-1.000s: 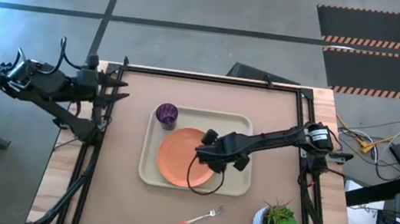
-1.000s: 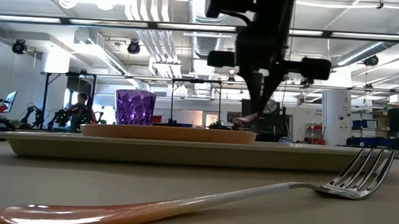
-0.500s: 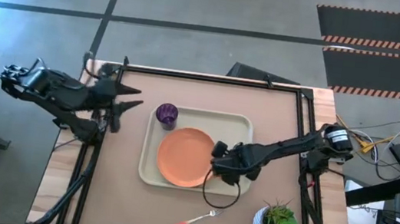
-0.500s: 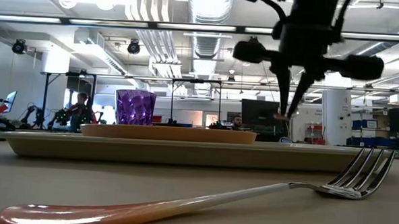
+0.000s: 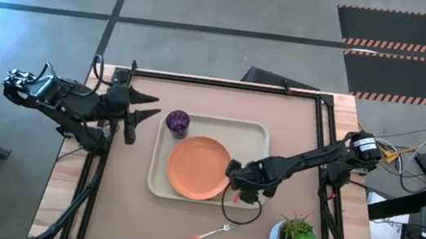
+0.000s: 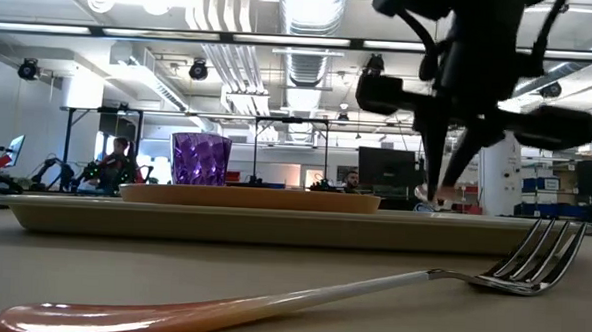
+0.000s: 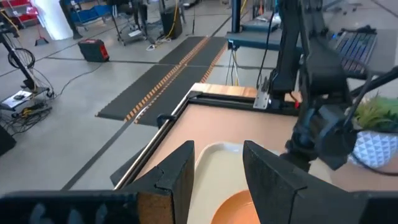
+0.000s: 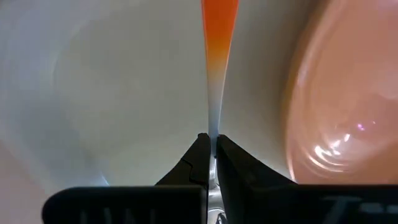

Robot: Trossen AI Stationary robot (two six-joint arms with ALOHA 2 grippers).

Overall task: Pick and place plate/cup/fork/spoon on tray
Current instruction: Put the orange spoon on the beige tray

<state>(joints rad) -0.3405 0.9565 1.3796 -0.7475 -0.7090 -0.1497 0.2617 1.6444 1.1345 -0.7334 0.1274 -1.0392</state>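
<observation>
The right gripper (image 5: 243, 191) is seen in the high view low over the tray (image 5: 260, 134), at its near right part, just beside the plate's (image 5: 199, 168) right edge. In the right wrist view its fingers (image 8: 200, 155) are pressed almost together, pinching the thin stem of the spoon (image 8: 216, 74), whose handle runs away from the fingertips and turns from pale to red-orange. The spoon's bowl is hidden behind the fingers and cannot be made out, and in the high view the spoon is covered by the gripper except for its handle end. Whether the spoon touches the tray floor cannot be told. In the right wrist view the plate (image 8: 348, 106) is cut off at the picture's edge, close beside the pinched stem, with the cream tray (image 8: 124, 93) under it.

The fork (image 5: 212, 234) is found on the bare table, nearer the front edge than the right gripper and apart from the tray. In the low view the fork (image 6: 301, 291) fills the foreground, its handle end blurred.

Beyond the right gripper, across the plate, the cup (image 5: 177, 121) stands upright at the tray's far left corner.

The left gripper (image 5: 141, 112) is held with its fingers spread apart, just outside the tray's left end, beside the cup. In the left wrist view only a sliver of the plate (image 7: 239, 210) is shown between its fingers.
</observation>
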